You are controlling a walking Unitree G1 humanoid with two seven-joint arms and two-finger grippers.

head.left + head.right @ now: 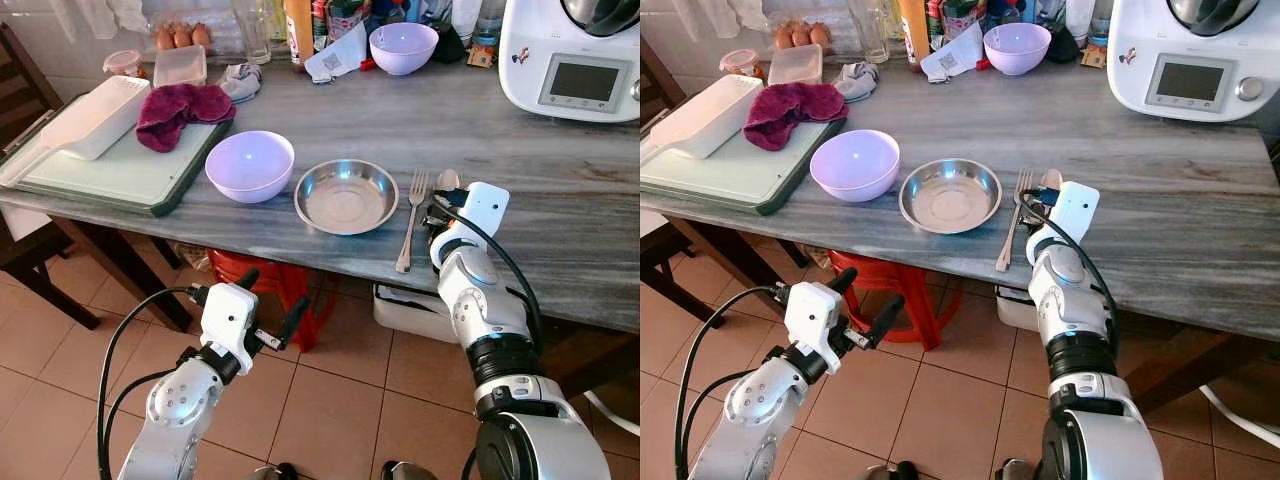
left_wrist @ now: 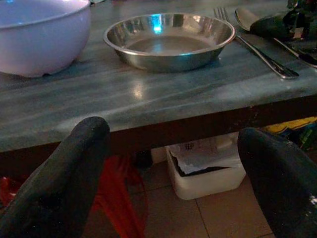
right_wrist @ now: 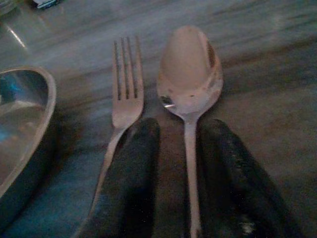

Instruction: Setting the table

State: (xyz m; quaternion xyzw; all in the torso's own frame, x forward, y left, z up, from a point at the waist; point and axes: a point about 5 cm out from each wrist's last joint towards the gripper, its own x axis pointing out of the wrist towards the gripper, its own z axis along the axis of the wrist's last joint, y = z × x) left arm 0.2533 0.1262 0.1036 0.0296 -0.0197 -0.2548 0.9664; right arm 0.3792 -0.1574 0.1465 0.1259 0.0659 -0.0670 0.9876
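A grey marbled table point(image 1: 560, 190) stretches across the scene, seen from above. At its left end a green cutting board point(image 1: 120, 175) carries a white tray point(image 1: 95, 118) and a crumpled maroon cloth point(image 1: 182, 112). Below the table edge, over the tiled floor, the left gripper point(image 1: 268, 308) hangs idle, its two black fingers spread wide with nothing between them. On the table near the front edge sit a lilac bowl point(image 1: 250, 165), then just beside it a shallow steel dish point(image 1: 346, 195), then a fork point(image 1: 410, 218), tines pointing away from the robot. Just right of the fork lies a spoon point(image 3: 190, 84), parallel to it, bowl end away from the robot and handle running back toward the table edge. The right gripper point(image 3: 181, 163) rests low over the table with one finger on each side of the spoon's handle, the gap narrow but not clearly clamped; the handle lines up with the fingers' own direction. The right arm is the one at the cutlery. Farther right stands a white kitchen machine point(image 1: 570, 60) with a screen.
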